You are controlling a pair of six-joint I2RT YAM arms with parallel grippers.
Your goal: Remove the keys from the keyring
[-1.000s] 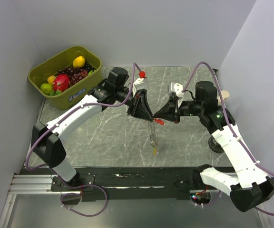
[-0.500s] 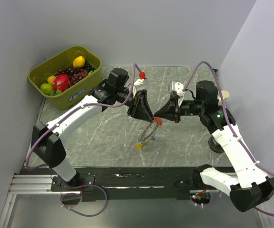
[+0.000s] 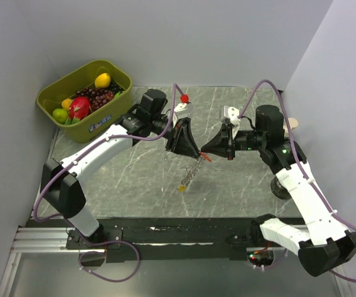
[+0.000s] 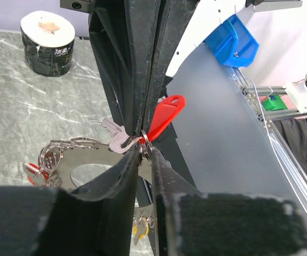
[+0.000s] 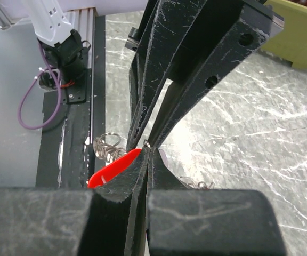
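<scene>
My two grippers meet tip to tip above the middle of the table. The left gripper (image 3: pixel 196 154) and the right gripper (image 3: pixel 203 153) are both shut on a small split ring (image 4: pixel 144 140) at the top of the keyring. A red key (image 4: pixel 165 113) and a silver metal key (image 4: pixel 116 141) stick out beside the fingertips; the red key also shows in the right wrist view (image 5: pixel 108 169). The keyring's silvery chain (image 3: pixel 191 173) hangs down left to a yellow key (image 3: pixel 182 187). Another red tag (image 4: pixel 33 172) hangs on the chain (image 4: pixel 71 145).
A green basket (image 3: pixel 47 101) of colourful fruit stands at the back left. A roll of tape (image 4: pixel 47 36) stands on the marble table (image 3: pixel 135 179) near the right arm. The black base rail (image 3: pixel 184 232) runs along the near edge.
The hanging chain with the yellow key has swung from straight down toward the left and up a little. Both grippers have stayed almost still, tips together.
</scene>
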